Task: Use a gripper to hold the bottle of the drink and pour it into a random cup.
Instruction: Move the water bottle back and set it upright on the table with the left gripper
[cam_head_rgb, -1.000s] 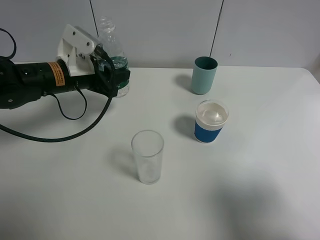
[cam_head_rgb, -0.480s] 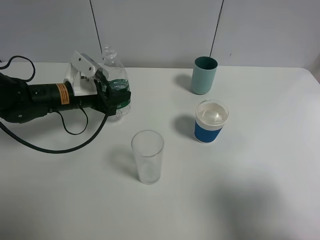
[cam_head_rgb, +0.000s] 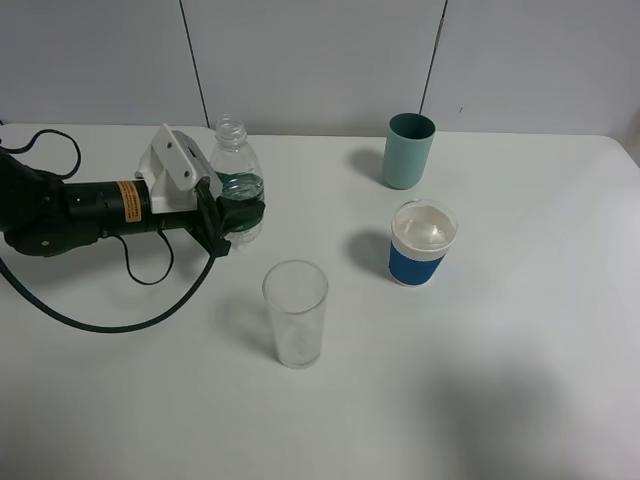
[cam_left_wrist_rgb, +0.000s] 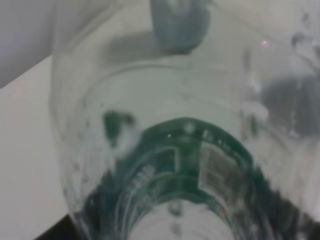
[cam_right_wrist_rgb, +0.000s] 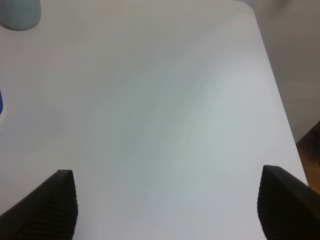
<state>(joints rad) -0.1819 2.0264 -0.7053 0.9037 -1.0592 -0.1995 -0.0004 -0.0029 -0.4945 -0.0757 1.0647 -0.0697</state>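
One gripper (cam_head_rgb: 235, 212), your left, is clamped on the bottle (cam_head_rgb: 236, 183), upright near the surface's (cam_head_rgb: 520, 380) far left edge. Your right gripper (cam_right_wrist_rgb: 165, 205) is spread wide over bare surface. The cup (cam_head_rgb: 422, 243) stands right of center.

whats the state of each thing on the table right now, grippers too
bottle: upright, uncapped, gripped
left gripper: shut on the bottle's green label
blue-banded cup: upright, open
teal cup: upright, open
clear glass: upright, looks empty
right gripper: open, holding nothing
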